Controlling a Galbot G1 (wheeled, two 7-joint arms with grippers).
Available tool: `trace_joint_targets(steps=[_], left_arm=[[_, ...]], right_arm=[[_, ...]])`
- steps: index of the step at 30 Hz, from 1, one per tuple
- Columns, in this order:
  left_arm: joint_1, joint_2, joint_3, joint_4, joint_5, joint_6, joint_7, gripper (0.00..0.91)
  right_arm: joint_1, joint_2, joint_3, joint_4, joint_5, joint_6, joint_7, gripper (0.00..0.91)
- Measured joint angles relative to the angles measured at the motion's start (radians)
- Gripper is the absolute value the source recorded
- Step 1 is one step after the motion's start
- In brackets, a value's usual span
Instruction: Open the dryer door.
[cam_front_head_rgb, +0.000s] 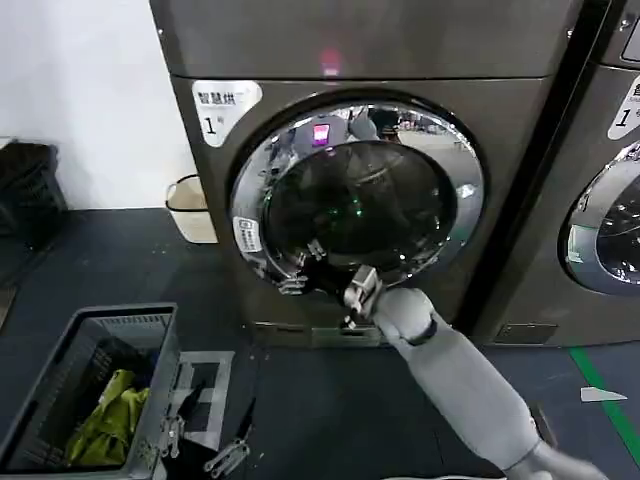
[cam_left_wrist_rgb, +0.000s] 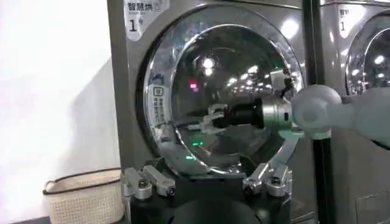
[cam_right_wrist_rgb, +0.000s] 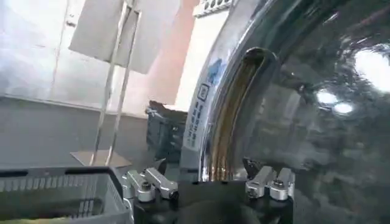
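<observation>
The dryer (cam_front_head_rgb: 400, 60) fills the view ahead, its dryer door (cam_front_head_rgb: 357, 195) closed flush. The right claw (cam_front_head_rgb: 300, 275) reaches the door's lower-left chrome rim – fingers spread, gripping nothing – the left claw (cam_left_wrist_rgb: 207, 182) waits low, released

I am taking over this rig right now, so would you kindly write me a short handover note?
Right hand: open, at the lower left edge of the dryer door, by the handle recess.
Left hand: open, low beside the laundry basket, idle.
Dryer: the door looks shut or barely cracked; I cannot tell which.
Done: right arm reached the door edge.
Left: hook the edge and swing the door open.
</observation>
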Motion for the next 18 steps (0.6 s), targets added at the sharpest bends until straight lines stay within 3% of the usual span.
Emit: trace_joint_targets(steps=[18], left_arm=[[-0.009,-0.004,-0.01,0.012,0.012,0.014,-0.004,0.907]], right_arm=[[0.089,0.089,-0.032,-0.128,0.036,-0.019,-0.034,0.907]])
